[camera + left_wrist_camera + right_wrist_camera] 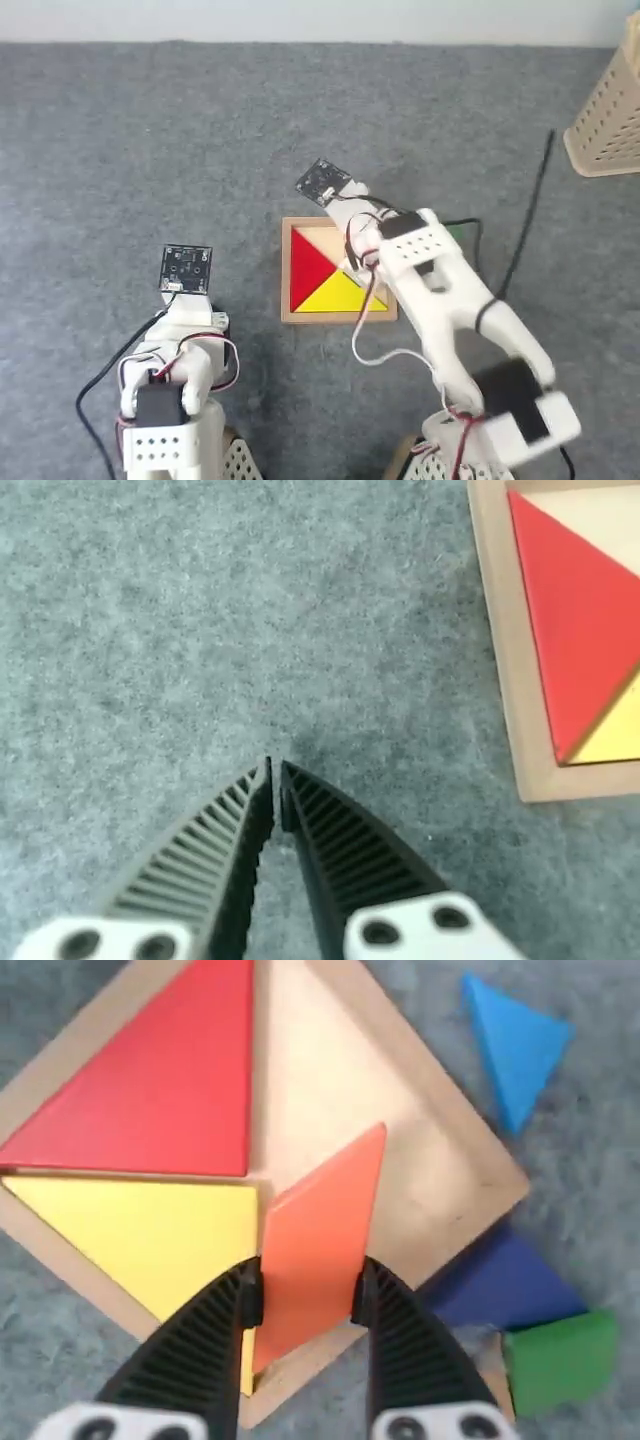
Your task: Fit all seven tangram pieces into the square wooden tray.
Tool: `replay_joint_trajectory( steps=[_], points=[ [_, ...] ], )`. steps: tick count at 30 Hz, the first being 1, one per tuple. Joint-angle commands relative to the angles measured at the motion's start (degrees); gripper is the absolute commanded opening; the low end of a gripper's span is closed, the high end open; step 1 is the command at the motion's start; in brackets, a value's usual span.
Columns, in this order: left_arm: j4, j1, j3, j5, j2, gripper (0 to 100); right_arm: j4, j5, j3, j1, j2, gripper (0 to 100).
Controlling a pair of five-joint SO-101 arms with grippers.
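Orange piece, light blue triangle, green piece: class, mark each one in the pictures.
orange piece (318, 1240): right wrist view, middle of its face.
light blue triangle (512, 1040): right wrist view, centre of its face.
green piece (560, 1358): right wrist view, its top face.

From above, the white right arm (432, 262) hides the right half of the square wooden tray (287, 280). The left wrist view's edge cuts the tray off. The right gripper (307, 1270) covers both sides of the orange slanted wooden piece (325, 1200).

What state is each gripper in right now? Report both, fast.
Left gripper: closed, holding nothing.
Right gripper: closed on the orange piece.
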Motion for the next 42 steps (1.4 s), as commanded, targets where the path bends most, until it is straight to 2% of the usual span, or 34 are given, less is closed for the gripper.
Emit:
replay_joint_trajectory(
  steps=[1,4,9,13,15,22,27,32,42],
  points=[
    [0.35,0.26,-0.57,-0.09,-1.05,2,0.04,0.26,-5.01,-0.66,1.63,0.6],
    [0.35,0.26,-0.57,-0.09,-1.05,2,0.04,-4.04,-4.75,-0.4,2.59,0.6],
    [0.35,0.26,-0.57,-0.09,-1.05,2,0.57,-4.48,-3.16,-0.31,2.59,1.7],
    [0.35,0.26,-0.57,-0.09,-1.05,2,0.66,-4.31,-2.81,-0.31,2.59,13.9],
    [0.35,0.26,-0.57,-0.09,-1.05,2,0.75,-4.31,-1.93,-0.4,2.24,16.2],
    [0.35,0.26,-0.57,-0.09,-1.05,2,-0.4,-5.01,2.11,0.22,-6.29,16.2],
    [0.35,0.26,-0.57,-0.09,-1.05,2,-12.35,-11.6,10.29,0.13,-12.79,16.2],
    [0.35,0.26,-0.57,-0.09,-1.05,2,-20.53,-11.6,14.95,0.13,-12.44,16.2],
    [0.35,0.26,-0.57,-0.09,-1.05,2,-21.41,-11.96,12.57,0.22,-5.49,16.0]
  ],
)
